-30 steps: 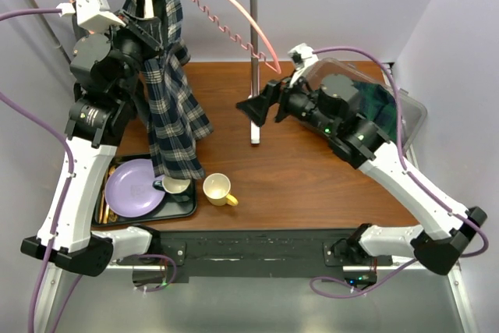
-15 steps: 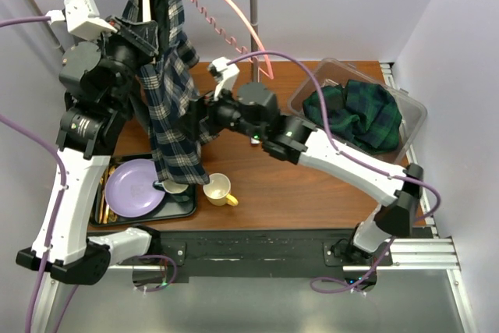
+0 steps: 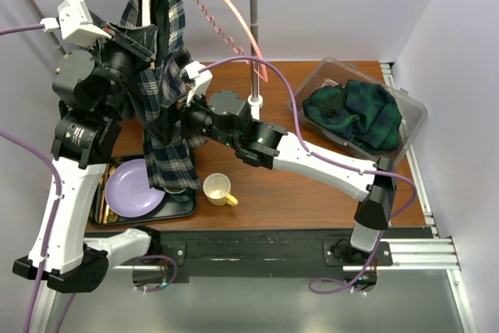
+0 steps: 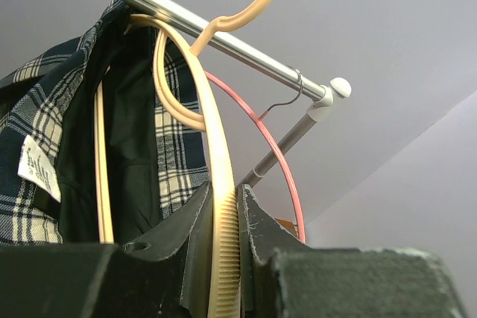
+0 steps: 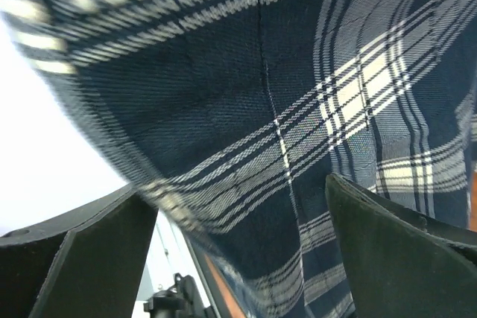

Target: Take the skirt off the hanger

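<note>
Skirt [image 3: 170, 157] is hanging lengthwise down from the tan hanger [image 4: 205, 109] held off the rail [image 4: 253, 62]. Left gripper [image 4: 223, 199] is pinching the hanger's arm tight. Right gripper [image 5: 237, 191], nearer the cloth, is gaping wide and gripping nothing, with the plaid lying straight ahead of its fingers.

Top overhead, wide; wrists close-up; all share skirt [image 3: 168, 154].

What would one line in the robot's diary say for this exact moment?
left gripper: shut on hanger | right gripper: open, at skirt | skirt: draped on hanger | hanger: held off rail
</note>
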`<action>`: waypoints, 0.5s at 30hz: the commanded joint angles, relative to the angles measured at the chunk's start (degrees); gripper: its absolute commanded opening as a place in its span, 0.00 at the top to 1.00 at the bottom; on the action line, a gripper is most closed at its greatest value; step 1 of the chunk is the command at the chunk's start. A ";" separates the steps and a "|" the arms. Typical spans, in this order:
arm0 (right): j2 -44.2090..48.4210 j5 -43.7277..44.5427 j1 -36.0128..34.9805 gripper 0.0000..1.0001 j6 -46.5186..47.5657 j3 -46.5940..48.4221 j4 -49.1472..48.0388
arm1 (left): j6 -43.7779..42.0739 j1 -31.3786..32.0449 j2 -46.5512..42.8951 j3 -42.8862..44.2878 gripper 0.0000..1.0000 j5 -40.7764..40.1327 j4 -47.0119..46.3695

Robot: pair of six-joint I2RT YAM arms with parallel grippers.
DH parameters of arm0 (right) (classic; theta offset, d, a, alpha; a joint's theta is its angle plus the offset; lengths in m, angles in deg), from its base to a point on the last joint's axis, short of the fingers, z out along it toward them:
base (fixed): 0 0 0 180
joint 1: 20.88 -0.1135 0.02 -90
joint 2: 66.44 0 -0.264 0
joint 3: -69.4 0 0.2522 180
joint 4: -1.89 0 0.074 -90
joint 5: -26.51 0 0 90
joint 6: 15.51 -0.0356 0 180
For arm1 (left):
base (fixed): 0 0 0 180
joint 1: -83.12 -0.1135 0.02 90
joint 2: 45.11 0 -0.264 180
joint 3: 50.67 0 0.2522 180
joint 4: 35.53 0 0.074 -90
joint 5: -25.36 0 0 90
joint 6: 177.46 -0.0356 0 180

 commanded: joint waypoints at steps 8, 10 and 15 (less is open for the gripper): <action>3.44 9.32 -0.27 1.00 7.41 -2.58 -1.86 | 1.85 -0.33 -5.18 1.61 1.00 2.49 -10.00; 6.33 11.96 -0.27 1.00 10.39 -4.87 -1.69 | 1.76 -0.25 -5.97 2.58 1.00 2.32 -8.85; 9.16 17.32 0.17 1.00 15.50 -10.50 -0.46 | 1.76 -0.33 -7.12 6.71 1.00 2.75 -4.72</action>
